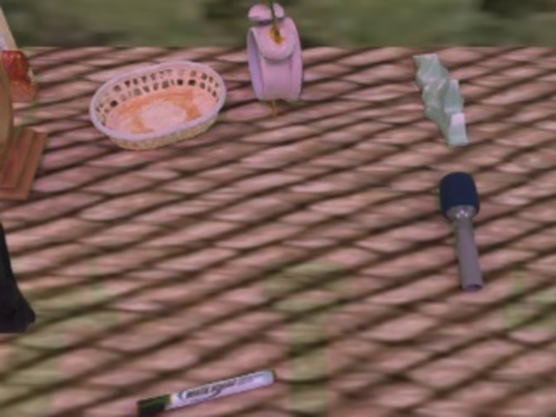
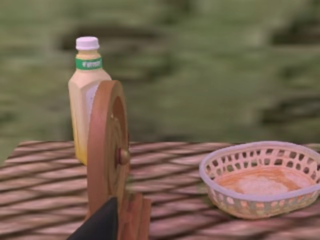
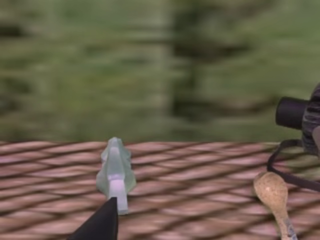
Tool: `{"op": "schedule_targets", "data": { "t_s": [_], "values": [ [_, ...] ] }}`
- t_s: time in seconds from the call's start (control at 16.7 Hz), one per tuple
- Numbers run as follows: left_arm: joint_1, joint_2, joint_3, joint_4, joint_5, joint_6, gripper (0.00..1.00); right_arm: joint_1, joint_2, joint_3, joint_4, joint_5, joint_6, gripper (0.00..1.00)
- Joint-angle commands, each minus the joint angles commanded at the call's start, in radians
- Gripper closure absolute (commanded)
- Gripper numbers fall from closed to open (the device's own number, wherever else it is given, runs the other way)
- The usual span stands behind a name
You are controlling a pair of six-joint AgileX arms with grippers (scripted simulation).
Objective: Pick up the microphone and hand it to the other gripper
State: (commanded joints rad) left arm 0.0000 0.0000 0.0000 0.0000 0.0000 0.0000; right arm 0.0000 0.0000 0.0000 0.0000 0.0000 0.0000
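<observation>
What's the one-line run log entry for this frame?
phase: pre-grasp | microphone: flat on table, right side, untouched | left gripper: at left edge | right gripper: off top view | handover: not started

The microphone [image 1: 461, 228] lies flat on the woven-patterned table [image 1: 287, 261], well over on the right side, untouched and out in the open. Its rounded dark navy foam head points toward the far edge, a silvery collar sits right behind it, and the slim grey handle runs back toward the near edge, angled slightly to the right. It sits about midway between the far and near edges.
</observation>
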Motion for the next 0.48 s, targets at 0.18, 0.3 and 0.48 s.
{"op": "schedule_targets", "data": {
  "t_s": [0.18, 0.3, 0.48],
  "values": [
    [0.000, 0.000, 0.000, 0.000, 0.000, 0.000, 0.00, 0.002, 0.011, 0.009, -0.007, 0.000, 0.002, 0.00],
    [0.000, 0.000, 0.000, 0.000, 0.000, 0.000, 0.00, 0.013, 0.063, 0.053, -0.042, -0.002, 0.011, 0.00],
    [0.000, 0.000, 0.000, 0.000, 0.000, 0.000, 0.00, 0.043, 0.222, 0.173, -0.134, -0.005, 0.037, 0.00]
  ]
}}
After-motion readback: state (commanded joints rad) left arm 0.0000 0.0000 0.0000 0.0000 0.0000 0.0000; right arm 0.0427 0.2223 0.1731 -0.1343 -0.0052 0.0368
